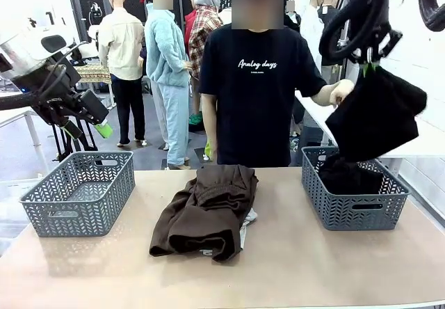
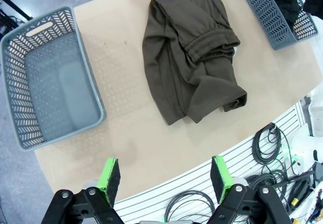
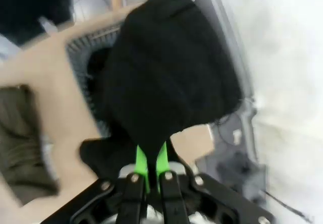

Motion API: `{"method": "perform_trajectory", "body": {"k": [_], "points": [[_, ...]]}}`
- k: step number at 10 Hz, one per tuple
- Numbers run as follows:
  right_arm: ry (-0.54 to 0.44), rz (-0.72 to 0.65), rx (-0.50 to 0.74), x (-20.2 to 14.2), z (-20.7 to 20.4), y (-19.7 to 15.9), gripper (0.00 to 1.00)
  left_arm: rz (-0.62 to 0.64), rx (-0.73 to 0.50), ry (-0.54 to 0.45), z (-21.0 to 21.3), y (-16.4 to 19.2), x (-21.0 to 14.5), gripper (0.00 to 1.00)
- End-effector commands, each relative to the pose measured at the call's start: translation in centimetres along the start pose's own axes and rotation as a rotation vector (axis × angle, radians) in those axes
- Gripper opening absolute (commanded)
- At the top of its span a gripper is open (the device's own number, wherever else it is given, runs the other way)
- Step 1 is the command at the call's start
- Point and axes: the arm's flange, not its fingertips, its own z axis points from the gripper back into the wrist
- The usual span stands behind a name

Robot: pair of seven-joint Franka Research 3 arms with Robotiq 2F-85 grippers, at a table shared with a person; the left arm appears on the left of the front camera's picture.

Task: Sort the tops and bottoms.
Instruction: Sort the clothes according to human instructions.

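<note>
Front view first: the right gripper (image 1: 367, 64) is up high on the right, pinched shut on a fold of the black garment (image 1: 375, 114), which hangs over the right basket (image 1: 354, 208). The person's hand (image 1: 341, 91) is right at the edge of that cloth. There's dark stuff inside that basket too, but I can't tell if it's the garment's lower end or a separate piece. The brown garment (image 1: 208, 211) sits bunched in the middle of the table (image 1: 313, 267), with a bit of pale cloth (image 1: 248, 217) poking out from under its right side, probably the top. The left basket (image 1: 76, 194) has nothing in it.

Left wrist view: the left gripper (image 2: 165, 168) has its fingers spread wide, holding nothing, hovering high above the near table edge. You can see the elastic waistband on the brown one clearly from here.

Right wrist view is blurry, but the green pads (image 3: 141, 161) are squeezed together on the black cloth, with the basket below.

So progress-wise I'd say early days – the black bottoms are over their basket but not let go, and the brown pair and the top haven't been sorted.
</note>
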Motion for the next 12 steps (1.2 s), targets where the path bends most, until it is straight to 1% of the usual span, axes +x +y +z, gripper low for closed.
{"method": "perform_trajectory", "body": {"k": [1, 2, 3, 4, 7, 8, 9, 10, 11, 12], "points": [[0.054, 0.019, 0.099, 0.9, -2.9, 1.1, 0.0, -0.002, -0.001, -0.002, 0.2, 0.1, 0.0, 0.93], [0.085, 0.012, 0.119, 1.2, -5.1, 1.7, 0.0, -0.002, -0.001, -0.002, 0.2, 0.1, 0.0, 0.93], [0.135, -0.016, 0.103, 1.6, -6.8, 2.3, 0.0, -0.002, -0.001, -0.002, 0.2, 0.1, 0.0, 0.93], [0.083, -0.009, 0.068, 1.6, -4.7, 0.7, 0.0, -0.002, -0.001, -0.002, 0.2, 0.1, 0.0, 0.93], [0.083, -0.009, 0.068, 1.6, -4.7, 0.7, 0.0, -0.002, -0.001, -0.002, 0.2, 0.1, 0.0, 0.93], [0.104, -0.008, 0.084, 1.8, -5.7, 1.3, 0.0, -0.002, -0.001, -0.002, 0.2, 0.1, 0.0, 0.93], [-0.022, -0.07, 0.07, 3.0, -5.7, 1.3, 0.0, -0.002, -0.001, -0.002, 0.2, 0.1, 0.0, 0.93], [-0.011, -0.034, 0.078, 5.1, -7.2, 1.1, 0.0, -0.002, -0.001, -0.002, 0.2, 0.1, 0.0, 0.93], [0.023, -0.048, 0.114, 7.8, -9.2, 0.2, 0.0, -0.002, -0.001, -0.002, 0.2, 0.1, 0.0, 0.93], [0.072, -0.007, 0.174, 9.4, -10.8, -0.1, 0.0, -0.002, -0.001, -0.002, 0.2, 0.1, 0.0, 0.93]]}}
